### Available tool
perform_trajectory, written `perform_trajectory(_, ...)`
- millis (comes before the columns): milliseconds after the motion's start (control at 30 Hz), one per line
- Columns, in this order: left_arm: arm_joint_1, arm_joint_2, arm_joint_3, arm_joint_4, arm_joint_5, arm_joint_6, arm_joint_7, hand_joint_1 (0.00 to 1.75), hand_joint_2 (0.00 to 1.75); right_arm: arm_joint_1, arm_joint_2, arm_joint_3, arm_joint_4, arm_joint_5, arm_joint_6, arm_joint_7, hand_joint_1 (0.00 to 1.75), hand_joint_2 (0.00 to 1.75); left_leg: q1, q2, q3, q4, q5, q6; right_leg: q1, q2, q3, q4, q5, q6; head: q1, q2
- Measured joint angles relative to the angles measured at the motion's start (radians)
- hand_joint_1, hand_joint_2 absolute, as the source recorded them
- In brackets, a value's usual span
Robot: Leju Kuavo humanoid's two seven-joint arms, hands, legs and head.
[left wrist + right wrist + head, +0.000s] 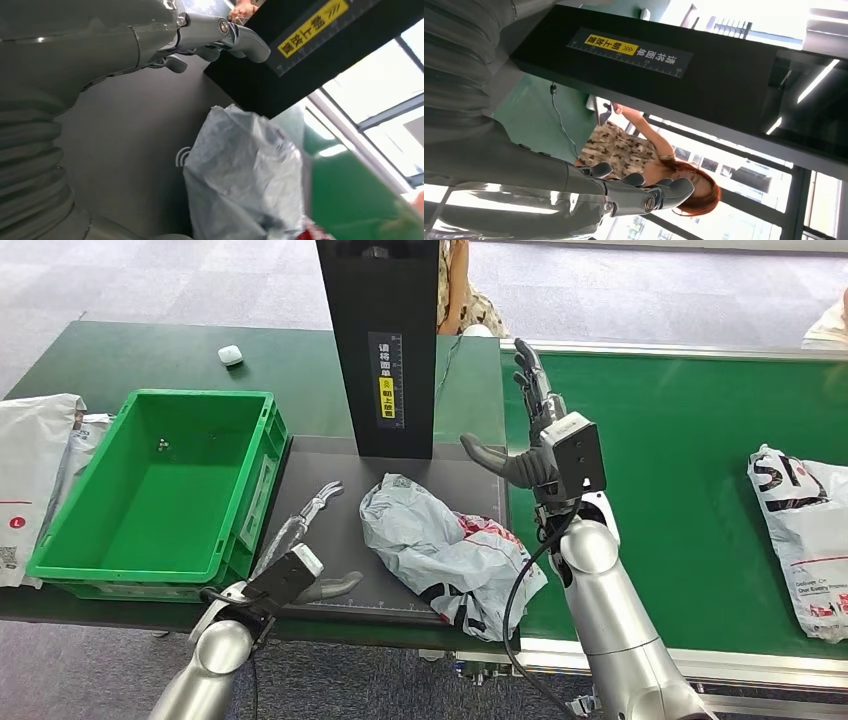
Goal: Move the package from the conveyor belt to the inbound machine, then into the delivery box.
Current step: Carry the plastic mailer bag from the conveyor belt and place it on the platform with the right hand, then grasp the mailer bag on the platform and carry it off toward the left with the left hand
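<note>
A crumpled grey plastic package (440, 545) with red print lies on the dark scanner mat (330, 520) of the inbound machine, in front of its black tower (385, 345). The package (250, 175) also fills the middle of the left wrist view. My right hand (530, 430) is raised above the mat's right edge, fingers spread, holding nothing. My left hand (305, 540) hovers low over the mat's left front, open, between the package and the green delivery box (160, 490). The box is empty.
A second white package (805, 535) lies on the green conveyor belt (690, 440) at the right. White bags (35, 470) sit left of the box. A small white object (230, 354) rests on the green table behind. A person (465, 290) stands behind the tower.
</note>
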Motion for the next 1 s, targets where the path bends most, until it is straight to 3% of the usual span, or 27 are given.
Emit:
perform_trajectory(267,-0.109,0.01,-0.22,0.081,-0.396,0.086,0.096,0.0,1.75,0.005,0.014,-0.06,-0.009,-0.027,-0.012,-0.007,0.0,1.75,-0.001,0.0,0.0,0.0,0.0,0.0,-0.001,0.0,0.0,0.0,0.0,0.0,0.0,0.0)
perform_trajectory(433,-0.221,-0.004,-0.347,0.213,-0.482,0.091,0.128,0.0,1.75,0.005,0.033,-0.078,-0.012,-0.021,-0.005,-0.007,0.0,1.75,-0.001,0.0,0.0,0.0,0.0,0.001,-0.001,0.0,0.0,0.0,0.001,0.0,0.0,0.0)
perform_trajectory(600,-0.29,-0.029,-0.41,0.35,-0.51,0.12,0.154,0.0,1.75,0.002,0.046,-0.087,-0.009,-0.015,-0.002,-0.007,0.0,1.75,-0.001,0.0,0.0,0.0,0.0,0.001,-0.001,0.0,0.0,0.0,0.001,0.0,0.0,0.0)
perform_trajectory(733,-0.324,-0.041,-0.429,0.427,-0.518,0.128,0.181,1.68,1.75,0.002,0.05,-0.091,-0.008,-0.014,0.0,-0.007,0.0,1.75,-0.001,0.0,0.0,0.0,0.0,0.001,-0.001,0.0,0.0,0.0,0.0,0.0,0.0,0.0)
perform_trajectory(1000,-0.354,-0.052,-0.431,0.504,-0.517,0.133,0.198,1.75,1.75,0.005,0.055,-0.096,-0.002,-0.007,-0.003,-0.01,0.0,1.75,-0.001,0.0,0.001,0.0,0.001,0.001,-0.001,0.0,0.001,0.0,0.001,0.0,0.0,0.0)
